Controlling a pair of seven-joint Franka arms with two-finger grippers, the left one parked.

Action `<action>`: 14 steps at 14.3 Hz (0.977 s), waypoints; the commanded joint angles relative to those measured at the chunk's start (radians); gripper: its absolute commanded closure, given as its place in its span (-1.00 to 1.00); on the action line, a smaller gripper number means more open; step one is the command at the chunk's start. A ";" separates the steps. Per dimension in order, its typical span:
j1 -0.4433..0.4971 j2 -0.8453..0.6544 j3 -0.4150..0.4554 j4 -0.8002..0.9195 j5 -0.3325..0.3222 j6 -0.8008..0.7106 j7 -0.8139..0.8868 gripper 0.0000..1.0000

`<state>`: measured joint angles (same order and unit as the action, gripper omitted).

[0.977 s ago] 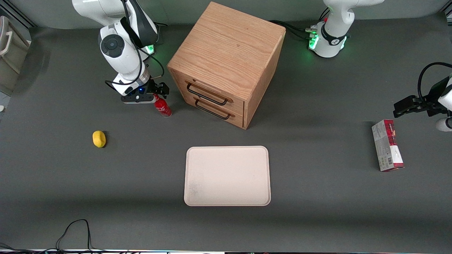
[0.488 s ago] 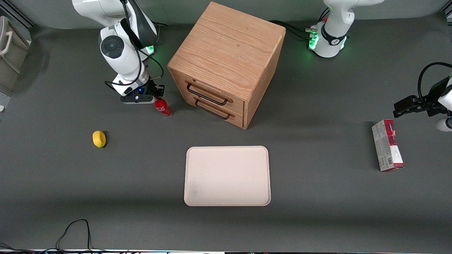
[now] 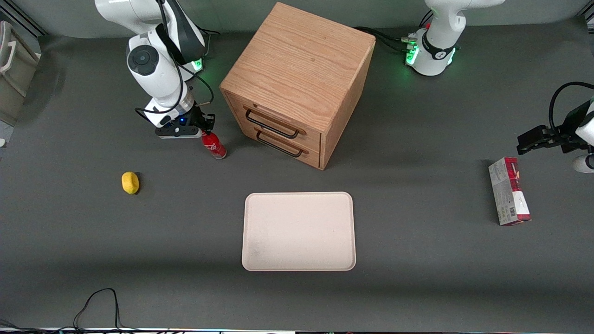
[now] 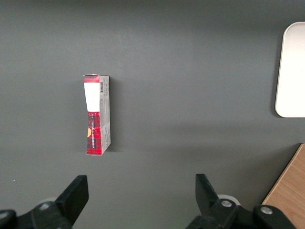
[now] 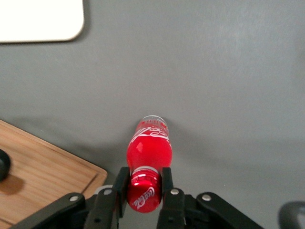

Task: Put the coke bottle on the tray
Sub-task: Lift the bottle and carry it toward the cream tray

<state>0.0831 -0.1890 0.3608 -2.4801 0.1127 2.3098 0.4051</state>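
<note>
We see the gripper (image 3: 204, 133) low over the dark worktop (image 3: 417, 260), close to the wooden cabinet (image 3: 297, 83) and level with its drawers. Its jaws are pulled in tight on the red cap of the coke bottle (image 3: 214, 144). In the right wrist view the gripper (image 5: 143, 183) has one black finger (image 5: 121, 180) pressed on each side of the cap, and the coke bottle (image 5: 148, 148) points away from the camera toward the worktop. In the front view the bottle leans a little, with its bottom end closer to the front camera than its cap. We cannot tell if the bottom touches the worktop.

The tray (image 3: 299, 231) lies flat on the worktop, nearer to the front camera than the cabinet and well apart from the bottle. One corner of the tray (image 5: 40, 21) shows in the right wrist view too.

A small yellow thing (image 3: 130, 182) sits on the worktop toward the working arm's end. A red-and-grey carton (image 3: 508, 191) lies toward the parked arm's end.
</note>
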 commanded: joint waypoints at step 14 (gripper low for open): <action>-0.040 0.416 -0.060 1.108 -0.130 -0.759 0.021 1.00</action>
<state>0.0287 0.1537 0.2965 -1.4980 0.0044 1.5978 0.4052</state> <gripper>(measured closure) 0.687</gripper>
